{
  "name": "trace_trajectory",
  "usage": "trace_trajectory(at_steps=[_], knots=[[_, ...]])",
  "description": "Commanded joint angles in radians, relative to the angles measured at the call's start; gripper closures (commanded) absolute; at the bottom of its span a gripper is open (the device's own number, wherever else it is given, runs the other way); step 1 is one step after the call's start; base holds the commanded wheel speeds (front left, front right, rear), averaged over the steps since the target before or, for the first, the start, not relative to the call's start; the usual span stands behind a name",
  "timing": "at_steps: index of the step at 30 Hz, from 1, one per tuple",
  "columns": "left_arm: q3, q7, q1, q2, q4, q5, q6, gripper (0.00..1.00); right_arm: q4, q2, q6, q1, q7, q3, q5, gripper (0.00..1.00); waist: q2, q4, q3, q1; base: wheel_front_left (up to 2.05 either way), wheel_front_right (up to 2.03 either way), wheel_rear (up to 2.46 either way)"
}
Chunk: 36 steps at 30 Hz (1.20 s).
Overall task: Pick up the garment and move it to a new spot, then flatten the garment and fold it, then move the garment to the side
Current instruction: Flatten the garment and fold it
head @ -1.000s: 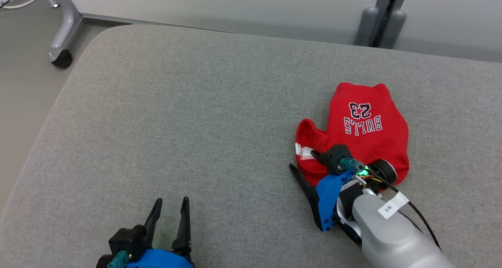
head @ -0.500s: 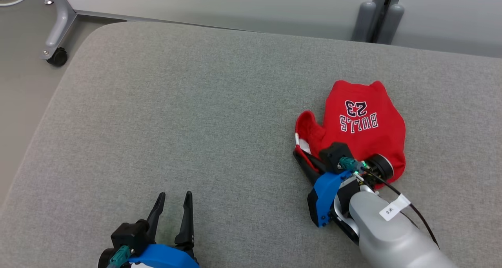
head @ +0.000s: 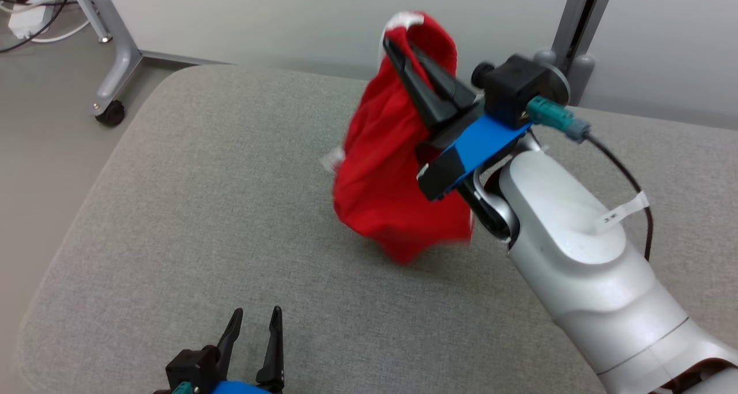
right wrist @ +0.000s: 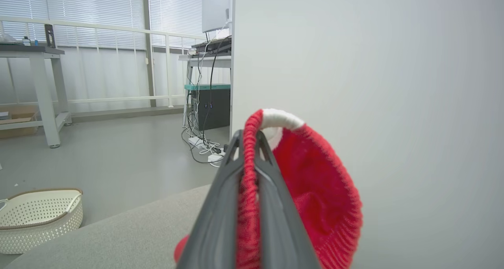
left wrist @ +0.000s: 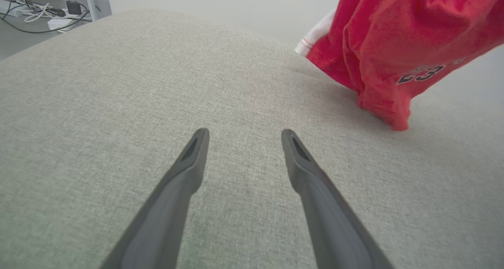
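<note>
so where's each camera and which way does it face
head view: on the head, looking down at the cushion; left gripper low, right gripper high.
left wrist view: on the left wrist, along its open fingers, across the cushion.
right wrist view: on the right wrist, along its shut fingers, toward a wall.
shared: all three show the garment.

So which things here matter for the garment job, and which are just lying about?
Job: red garment, shut in the right gripper; open left gripper; grey padded surface.
Lying about: white basket; floor cables; wheeled table leg.
</note>
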Motion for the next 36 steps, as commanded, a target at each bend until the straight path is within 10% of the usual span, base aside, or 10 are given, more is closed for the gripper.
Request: trace_trajectory(at_steps=[1,17,19,21,36], knots=[[0.003,-0.004,0.004,0.000,0.001,0.005,-0.001,0.00,-0.008,-0.003,0.000,-0.004,-0.003,-0.008,-0.002,1.00,-0.0001,-0.007,-0.009,0.0000,0.00,0.00,0.00],[0.042,-0.004,0.021,0.000,-0.018,0.019,-0.002,0.00,-0.005,-0.133,0.000,0.510,-0.003,-0.210,0.027,1.00,-0.0001,-0.132,-0.036,0.0000,0.00,0.00,0.00],[0.048,-0.004,0.016,0.000,-0.018,0.021,-0.001,0.00,0.017,-0.152,0.000,0.561,-0.003,-0.255,0.007,0.62,-0.0001,-0.148,-0.033,0.0000,0.00,0.00,0.00],[0.056,-0.004,0.013,0.000,-0.018,0.025,-0.001,0.00,0.046,-0.151,0.000,0.601,-0.003,-0.287,-0.003,0.00,-0.0001,-0.164,-0.030,0.0000,0.00,0.00,0.00],[0.111,-0.004,-0.031,0.000,-0.018,0.092,0.034,0.00,-0.078,-0.071,0.000,0.617,-0.004,-0.531,-0.190,0.00,-0.0001,-0.217,-0.037,0.0000,0.00,0.00,0.00]])
